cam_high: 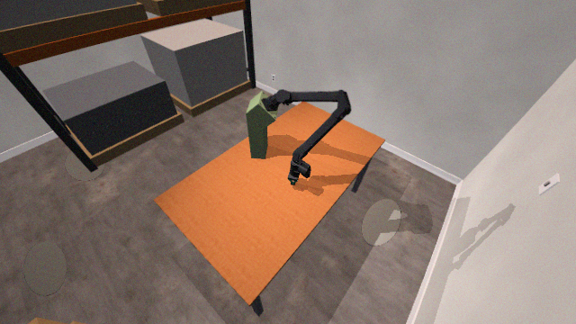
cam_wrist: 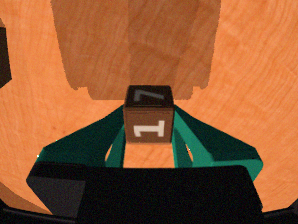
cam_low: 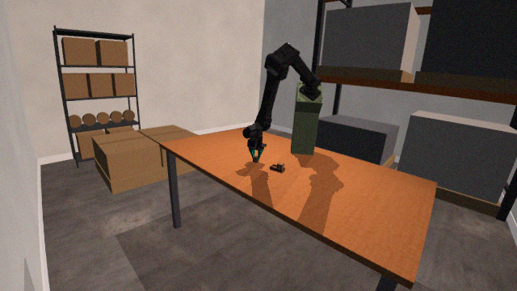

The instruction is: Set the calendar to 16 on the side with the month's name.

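Note:
My gripper (cam_high: pixel 292 181) (cam_low: pixel 255 158) (cam_wrist: pixel 148 111) has green fingers and is shut on a small brown cube (cam_low: pixel 255 160) (cam_wrist: pixel 149 131). In the wrist view, one cube face shows a white 1 lying on its side, and the darker face beyond shows a 7, also sideways. Whether the cube touches the table is hard to tell. The small dark tray (cam_low: pixel 277 170) stands on the table to the right of the gripper in the exterior view, with another cube (cam_low: pixel 281 165) at its right part. That cube's digits and the month's name are too small to read.
The orange table (cam_high: pixel 234 216) (cam_low: pixel 363 210) carries the arm's green pedestal (cam_high: pixel 257 135) (cam_low: pixel 304 133), which stands behind the tray in the exterior view. A dark object (cam_wrist: pixel 4 57) is cut off at the wrist view's left edge. Shelves and boxes stand away from the table.

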Available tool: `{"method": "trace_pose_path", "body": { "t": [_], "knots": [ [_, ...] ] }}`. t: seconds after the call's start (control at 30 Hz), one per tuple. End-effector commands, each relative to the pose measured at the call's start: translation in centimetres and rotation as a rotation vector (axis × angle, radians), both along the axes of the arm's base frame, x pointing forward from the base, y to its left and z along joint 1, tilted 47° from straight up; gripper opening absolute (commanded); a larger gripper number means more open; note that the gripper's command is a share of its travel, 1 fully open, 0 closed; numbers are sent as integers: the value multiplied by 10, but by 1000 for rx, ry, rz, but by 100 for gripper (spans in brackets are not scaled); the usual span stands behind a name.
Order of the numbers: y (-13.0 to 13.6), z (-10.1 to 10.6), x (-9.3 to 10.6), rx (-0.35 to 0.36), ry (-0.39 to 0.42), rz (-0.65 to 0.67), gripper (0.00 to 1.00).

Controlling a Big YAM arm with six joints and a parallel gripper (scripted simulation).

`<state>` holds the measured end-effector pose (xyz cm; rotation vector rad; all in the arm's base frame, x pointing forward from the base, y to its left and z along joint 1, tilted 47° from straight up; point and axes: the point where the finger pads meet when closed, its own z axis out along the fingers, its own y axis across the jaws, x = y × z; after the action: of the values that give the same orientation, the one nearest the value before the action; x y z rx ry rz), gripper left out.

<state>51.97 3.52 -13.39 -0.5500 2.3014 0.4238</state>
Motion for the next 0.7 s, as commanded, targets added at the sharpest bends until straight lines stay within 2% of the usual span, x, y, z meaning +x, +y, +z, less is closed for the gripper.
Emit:
{"method": "trace_pose_path", "body": {
  "t": [0.0,0.67],
  "knots": [
    [10,7,2,6,-3,10,28],
    [10,2,2,6,3,9,28]
  ]
}}
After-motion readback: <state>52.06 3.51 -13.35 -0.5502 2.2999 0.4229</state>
